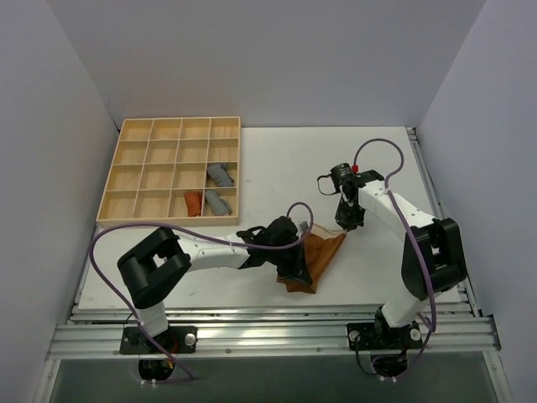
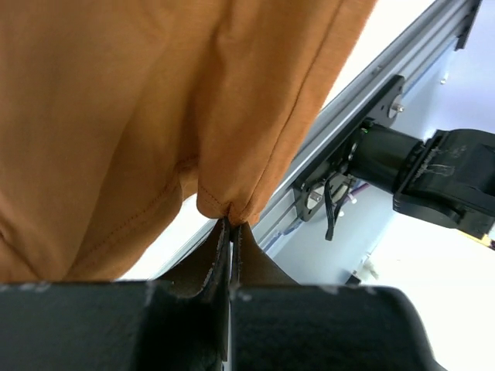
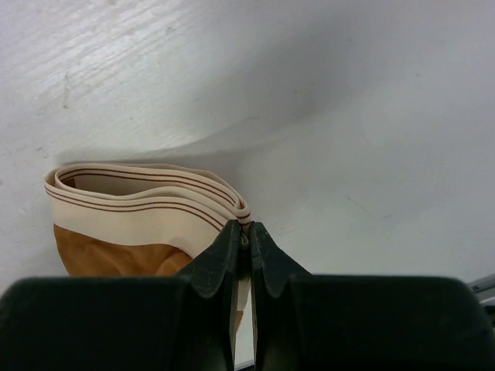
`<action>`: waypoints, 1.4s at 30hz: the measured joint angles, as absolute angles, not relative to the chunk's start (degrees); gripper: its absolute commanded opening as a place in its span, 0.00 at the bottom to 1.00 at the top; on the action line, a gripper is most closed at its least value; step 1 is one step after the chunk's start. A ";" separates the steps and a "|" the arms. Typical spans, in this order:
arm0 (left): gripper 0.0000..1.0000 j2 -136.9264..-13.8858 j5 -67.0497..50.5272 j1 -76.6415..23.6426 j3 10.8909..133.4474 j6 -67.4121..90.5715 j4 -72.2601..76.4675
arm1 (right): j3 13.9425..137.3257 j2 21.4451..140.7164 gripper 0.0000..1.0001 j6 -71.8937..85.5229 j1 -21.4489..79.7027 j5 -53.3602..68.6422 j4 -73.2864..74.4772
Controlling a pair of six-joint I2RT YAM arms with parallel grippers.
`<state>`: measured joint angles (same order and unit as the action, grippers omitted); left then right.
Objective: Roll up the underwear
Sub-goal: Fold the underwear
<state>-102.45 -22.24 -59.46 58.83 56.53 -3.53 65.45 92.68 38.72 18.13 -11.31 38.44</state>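
Observation:
The caramel-brown underwear [image 1: 316, 259] is stretched between both grippers near the table's front edge. My left gripper [image 1: 294, 270] is shut on its lower brown hem; in the left wrist view the brown cloth [image 2: 155, 116] hangs from the closed left gripper [image 2: 230, 224]. My right gripper [image 1: 347, 225] is shut on the far corner. In the right wrist view, the pale beige striped band [image 3: 147, 205] is pinched at its end by the right gripper [image 3: 245, 232], with brown fabric below the band.
A wooden compartment tray [image 1: 126, 180] stands at the back left, holding two grey rolled cloths [image 1: 220, 174] [image 1: 217, 201] and an orange-red rolled cloth [image 1: 194, 202]. Grey walls enclose the white table [image 1: 285, 159]. A metal rail [image 1: 277, 332] runs along the front edge.

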 measured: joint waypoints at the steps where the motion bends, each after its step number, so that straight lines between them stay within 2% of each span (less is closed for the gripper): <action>1: 0.02 -102.45 -22.81 -59.22 58.43 56.64 -2.79 | 66.39 93.58 0.00 38.74 18.79 -11.44 38.61; 4: 0.04 -102.45 -24.18 -58.43 57.63 56.82 -1.41 | 68.64 95.50 0.00 38.92 20.56 -11.62 39.44; 7: 0.10 -102.45 -25.02 -57.89 57.56 56.73 -0.86 | 70.91 97.71 0.00 38.96 21.93 -11.77 40.18; 9: 0.23 -102.43 -25.43 -57.34 57.56 56.45 -0.69 | 71.72 98.98 0.00 39.03 22.44 -11.77 40.25; 13: 0.39 -101.08 -26.39 -54.78 57.54 56.14 -1.43 | 71.88 99.90 0.00 39.44 22.59 -11.77 40.99; 23: 0.40 -97.89 -27.94 -42.98 62.39 50.54 -6.26 | 73.03 100.03 0.00 40.82 22.59 -11.75 42.35; 30: 0.36 -110.30 -29.21 -40.42 72.01 48.88 -5.10 | 73.54 100.05 0.00 42.15 22.63 -11.46 42.70; 36: 0.31 -118.85 -30.94 -41.15 72.25 49.39 -3.68 | 73.58 100.07 0.00 43.09 23.29 -11.16 42.74; 42: 0.31 -120.40 -31.88 -41.47 72.86 50.37 -1.74 | 73.67 100.07 0.00 43.51 24.47 -10.55 42.65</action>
<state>-120.40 -31.88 -41.47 72.86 50.37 -1.74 73.67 100.07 43.51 24.47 -10.55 42.65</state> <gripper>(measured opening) 0.309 0.024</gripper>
